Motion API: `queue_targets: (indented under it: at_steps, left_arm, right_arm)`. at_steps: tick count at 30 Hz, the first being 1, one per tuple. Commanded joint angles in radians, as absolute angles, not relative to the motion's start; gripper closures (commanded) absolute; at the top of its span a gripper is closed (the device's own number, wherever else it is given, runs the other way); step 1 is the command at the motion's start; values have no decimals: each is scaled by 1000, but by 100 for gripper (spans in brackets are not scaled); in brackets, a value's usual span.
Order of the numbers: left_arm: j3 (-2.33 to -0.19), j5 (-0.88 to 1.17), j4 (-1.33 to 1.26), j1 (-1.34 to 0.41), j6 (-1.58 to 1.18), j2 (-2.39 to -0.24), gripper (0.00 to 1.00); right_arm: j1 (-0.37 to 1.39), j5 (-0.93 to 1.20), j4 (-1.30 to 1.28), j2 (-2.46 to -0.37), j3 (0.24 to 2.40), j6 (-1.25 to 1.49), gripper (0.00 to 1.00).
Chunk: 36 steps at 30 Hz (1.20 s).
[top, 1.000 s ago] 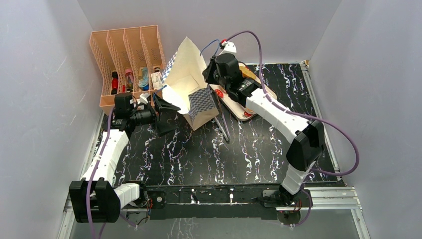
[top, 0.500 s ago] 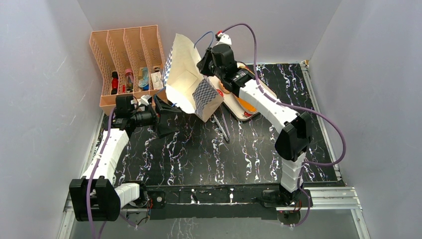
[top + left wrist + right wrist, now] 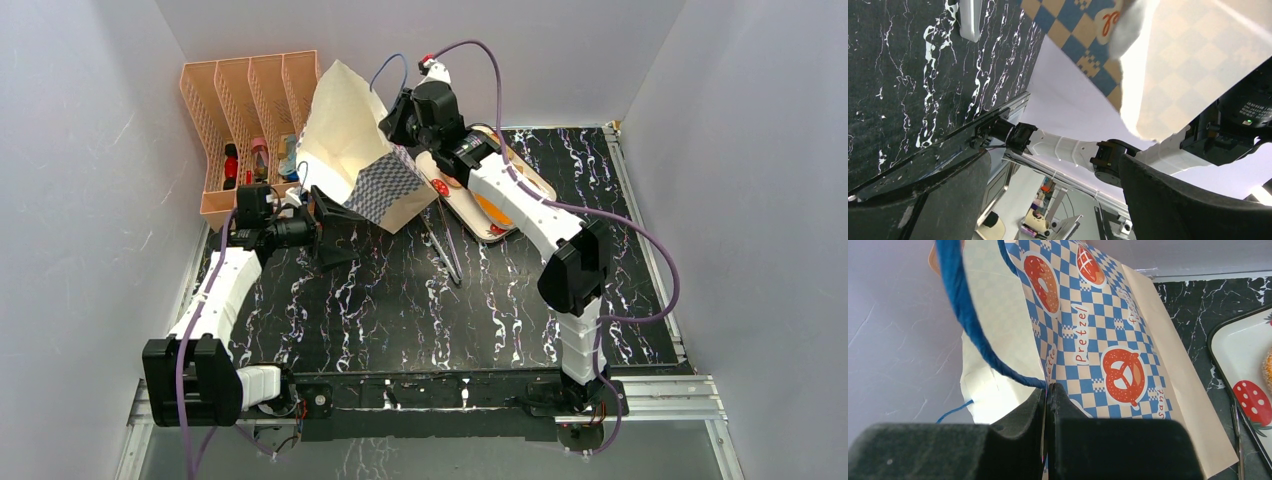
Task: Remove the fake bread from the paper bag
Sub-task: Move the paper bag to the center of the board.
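Right pincer [image 3: 1047,390] clamps the rim of the tilted cream-tan chequered paper bag [image 3: 365,170]; left pincer [image 3: 328,228] gapes empty, so the paper could tear.

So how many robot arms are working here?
2. The left arm reaches from the near left corner, left gripper open beside the paper bag. The right arm stretches to the back, right gripper shut on the bag's edge, holding it tilted.

Blue-chequered cream paper bag [image 3: 365,150]
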State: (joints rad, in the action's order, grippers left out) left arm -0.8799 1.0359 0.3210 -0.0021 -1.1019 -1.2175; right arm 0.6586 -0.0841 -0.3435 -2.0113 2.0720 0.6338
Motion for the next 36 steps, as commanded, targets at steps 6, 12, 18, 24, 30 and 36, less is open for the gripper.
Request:
queue_targets:
  at_steps: [6,12,18,24,30,36]
  left_arm:
    - [-893,1118,52,-11,-1266,-1183,2]
    - [-918,1165,-42,-49,-1306,-1175,1]
    - [-958,1131,-21,-55,-1284,-1125,2]
    - [-1073,998,1,-54,-1222,-1069,2]
    - [-1290,754,186,-54,-1004,-1027,2]
    - [-1374,359,273,-54,-871,-915,2]
  right_arm:
    - [679,-73,-293,-1997,2130,665,100]
    - [677,-78,-322,-2052,2234,702,100]
    - [675,-84,-358,-2080,2319,728,100]
    - [661,-73,-359,-2038,2262,778,100]
    - [652,-34,-376,-2020,2236,847,100]
    - [649,-11,-333,-1935,2091,950,100]
